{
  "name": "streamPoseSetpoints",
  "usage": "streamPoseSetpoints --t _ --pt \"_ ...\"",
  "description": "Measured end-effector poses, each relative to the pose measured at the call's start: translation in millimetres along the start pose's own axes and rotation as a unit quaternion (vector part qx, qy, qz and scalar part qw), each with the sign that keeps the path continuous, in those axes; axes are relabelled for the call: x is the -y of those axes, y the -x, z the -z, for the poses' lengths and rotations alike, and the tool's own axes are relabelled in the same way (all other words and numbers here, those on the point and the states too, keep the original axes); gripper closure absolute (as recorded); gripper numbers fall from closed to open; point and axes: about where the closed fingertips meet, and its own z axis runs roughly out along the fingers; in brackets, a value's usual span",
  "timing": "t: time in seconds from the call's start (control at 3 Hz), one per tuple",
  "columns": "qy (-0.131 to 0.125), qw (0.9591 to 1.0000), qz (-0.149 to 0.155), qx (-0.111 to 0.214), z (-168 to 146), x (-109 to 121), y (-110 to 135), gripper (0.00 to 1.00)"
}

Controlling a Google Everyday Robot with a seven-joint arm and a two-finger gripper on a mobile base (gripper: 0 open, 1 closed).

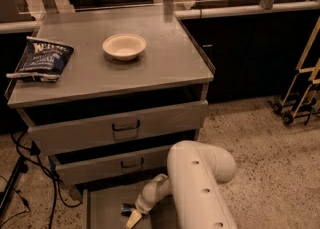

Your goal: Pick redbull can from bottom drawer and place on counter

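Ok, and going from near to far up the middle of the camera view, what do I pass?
The robot's gripper, down inside the open shallow grey metal bottom drawer → middle grey drawer front → top grey drawer front → flat grey metal counter → round white bowl on it.

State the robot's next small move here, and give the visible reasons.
Probably ease the gripper the last bit onto the redbull can and grasp it. The gripper is down in the open bottom drawer, right beside the can on the drawer floor; the counter shows a bowl and a chip bag, no can yet.
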Motion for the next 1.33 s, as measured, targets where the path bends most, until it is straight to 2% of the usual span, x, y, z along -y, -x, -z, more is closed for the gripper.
streamPoseSetpoints --t 0.33,1.33 --pt "0.000 1.0000 0.000 0.000 -0.2 0.2 0.0 0.19" --pt "0.000 1.0000 0.000 0.000 -0.3 0.1 0.0 0.89"
